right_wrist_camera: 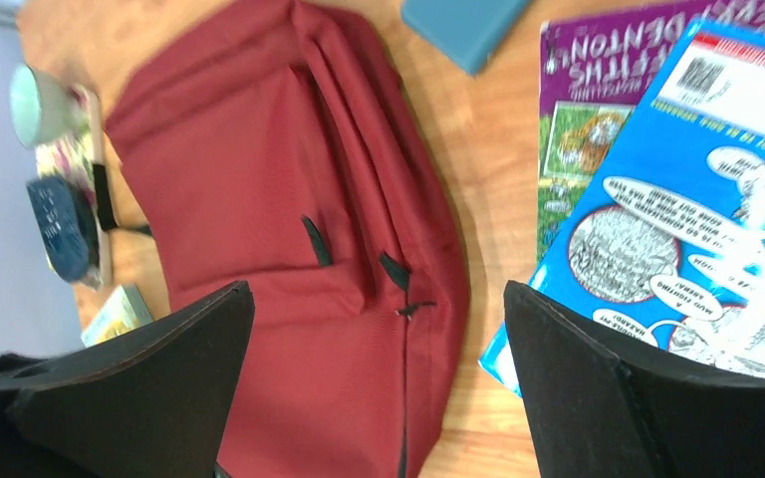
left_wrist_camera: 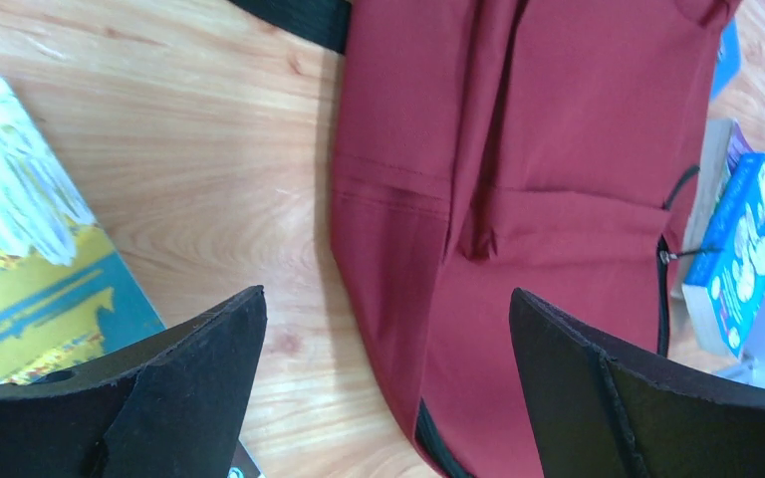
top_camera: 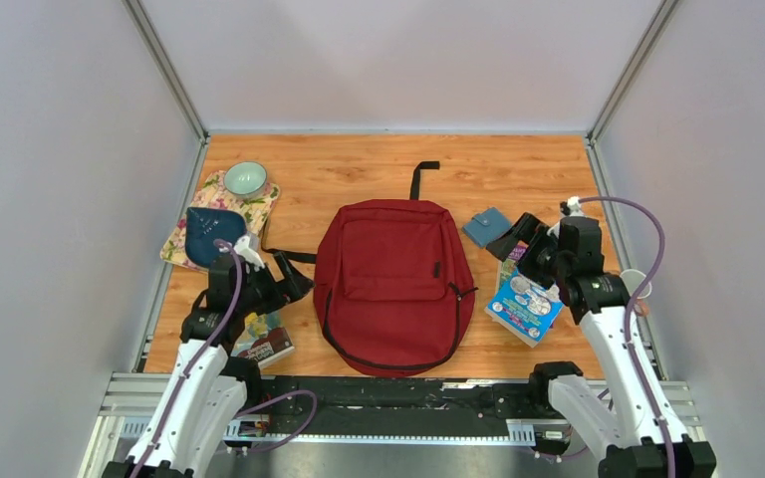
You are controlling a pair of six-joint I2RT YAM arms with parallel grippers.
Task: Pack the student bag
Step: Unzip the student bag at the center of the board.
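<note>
Site type: robot test cell, lab setting. Evidence: plain grey panel walls point(top_camera: 398, 60) on 3 sides; alu. profile posts point(top_camera: 164, 65) at rear corners; wood-grain table point(top_camera: 518, 169) enclosed within; left arm point(top_camera: 194, 388) and right arm point(top_camera: 623, 368) bolted to black base rail point(top_camera: 379, 398) at near edge.

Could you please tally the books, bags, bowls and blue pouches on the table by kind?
Bags: 1, the student bag.
Books: 3, the blue comic, the purple book under it, the book left of the bag.
Bowls: 1, the green bowl.
Blue pouches: 2, the dark pouch, the small wallet.
Total: 7.
</note>
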